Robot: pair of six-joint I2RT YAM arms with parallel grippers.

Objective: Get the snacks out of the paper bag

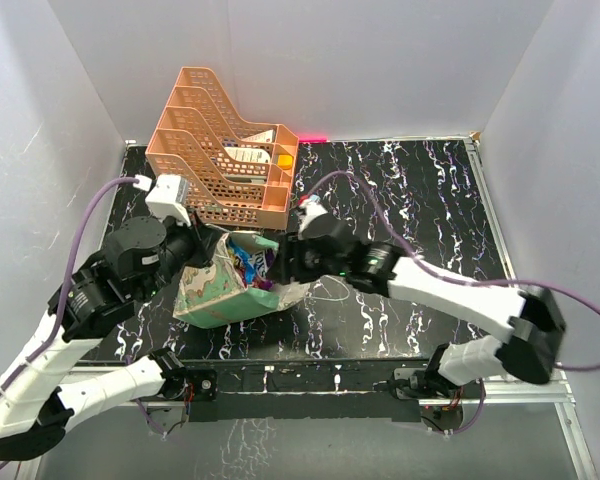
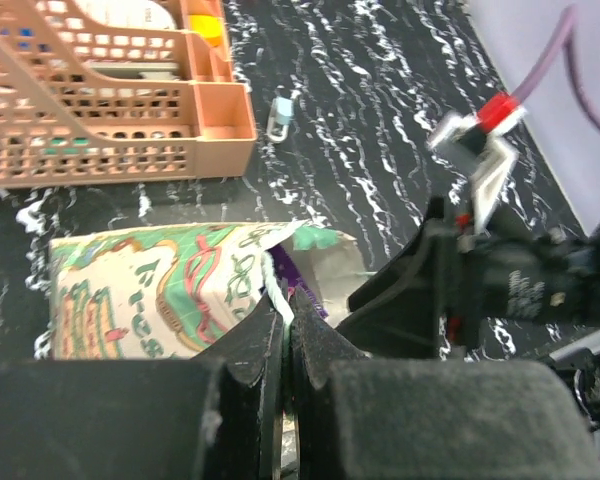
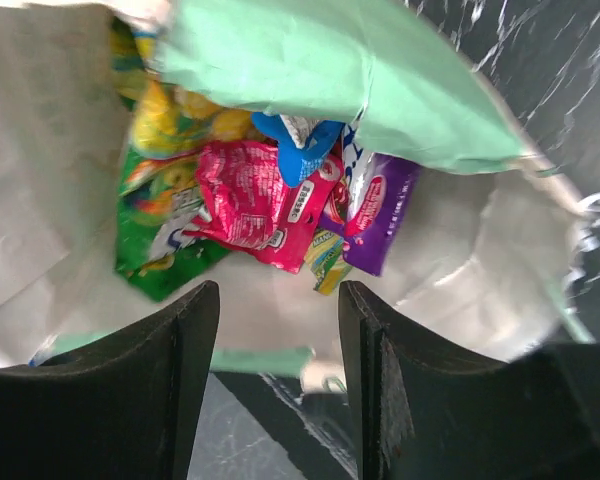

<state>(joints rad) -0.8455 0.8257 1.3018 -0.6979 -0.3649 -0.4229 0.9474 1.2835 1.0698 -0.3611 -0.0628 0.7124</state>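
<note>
Right end effector (image 3: pixel 277 300) is hovering, jaws parted, at the mouth of the paper bag (image 3: pixel 310 60); snacks (image 3: pixel 255 200) are lying straight ahead inside, pink packet nearest. Left end effector (image 2: pixel 283 330) is pinching the bag's rim. Bag is held up left of centre above the table (image 1: pixel 430 200), toward its near edge.

we can read no words here. the snacks (image 3: pixel 255 195) carry print, but it is too blurred for us. the paper bag (image 2: pixel 150 290) shows only a pattern.
</note>
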